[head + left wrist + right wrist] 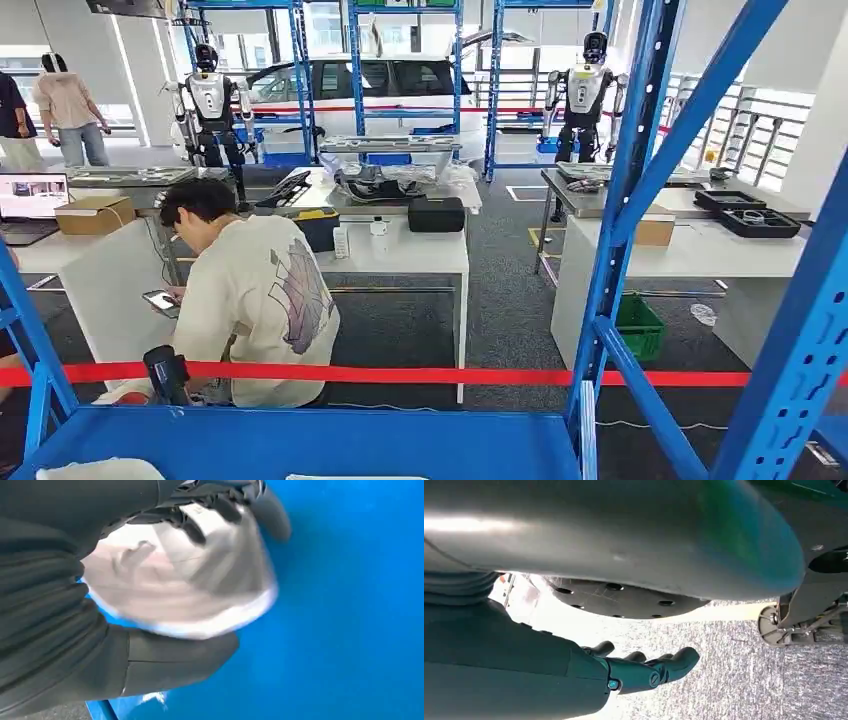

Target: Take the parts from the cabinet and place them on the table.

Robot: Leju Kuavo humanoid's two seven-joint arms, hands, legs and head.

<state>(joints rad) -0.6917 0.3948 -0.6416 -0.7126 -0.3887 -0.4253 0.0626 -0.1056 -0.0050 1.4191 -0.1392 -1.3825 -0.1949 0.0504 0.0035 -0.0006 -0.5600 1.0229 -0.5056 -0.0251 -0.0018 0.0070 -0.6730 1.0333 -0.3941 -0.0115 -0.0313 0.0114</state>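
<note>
Left hand (150, 580) is gripping a blurred white part (185, 590) over the blue cabinet shelf (350, 605); right hand (644, 672) is hanging empty above grey carpet (749, 680), fingers loosely apart

A seated person (255, 300) is seen beyond the blue shelf (300, 440) and red tape (450, 376), beside a white bench (420, 255).

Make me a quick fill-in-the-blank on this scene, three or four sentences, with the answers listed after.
1. The left robot hand grips a pale part over a shelf coloured ____.
2. The right robot hand holds ____ and hangs over grey carpet.
3. Beyond the shelf, a ____ tape stretches across the head view.
4. The seated person behind that tape looks at a ____.

Answers: blue; nothing; red; phone
</note>
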